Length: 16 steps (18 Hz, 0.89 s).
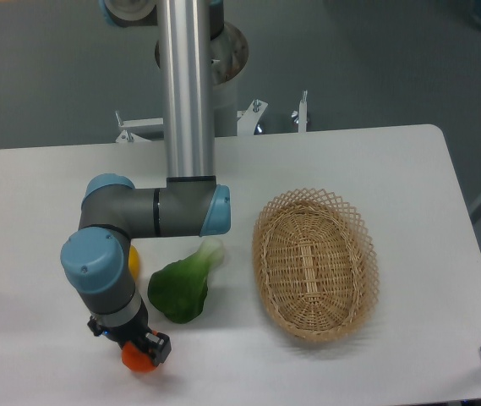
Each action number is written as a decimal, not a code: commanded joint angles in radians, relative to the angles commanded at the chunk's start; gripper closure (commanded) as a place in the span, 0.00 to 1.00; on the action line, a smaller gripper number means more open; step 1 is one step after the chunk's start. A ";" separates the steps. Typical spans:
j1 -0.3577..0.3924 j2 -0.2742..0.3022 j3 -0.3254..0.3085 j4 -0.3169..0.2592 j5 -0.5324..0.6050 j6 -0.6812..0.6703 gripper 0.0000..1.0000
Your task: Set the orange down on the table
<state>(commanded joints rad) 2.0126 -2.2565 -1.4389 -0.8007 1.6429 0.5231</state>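
Observation:
The orange (136, 363) is a small round orange-red ball at the front left of the white table (37, 194). It sits under my gripper (143, 353), which points down over it near the table's front edge. The gripper's fingers are mostly hidden by the wrist and the black gripper body, so I cannot tell whether they close on the orange or stand apart from it. The orange looks to be at or just above the table surface.
A green leafy vegetable (183, 286) lies right of the arm. A yellow-orange fruit (135, 260) shows partly behind the forearm. An oval wicker basket (314, 264) stands at the right, with nothing in it. The arm's upright column (188, 93) rises at the back.

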 joint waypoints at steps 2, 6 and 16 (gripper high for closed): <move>0.000 0.002 -0.003 0.000 0.000 -0.001 0.14; 0.002 0.006 -0.005 -0.002 0.002 -0.003 0.00; 0.046 0.077 0.006 -0.003 0.002 0.008 0.00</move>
<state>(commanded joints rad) 2.0585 -2.1799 -1.4327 -0.8038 1.6444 0.5307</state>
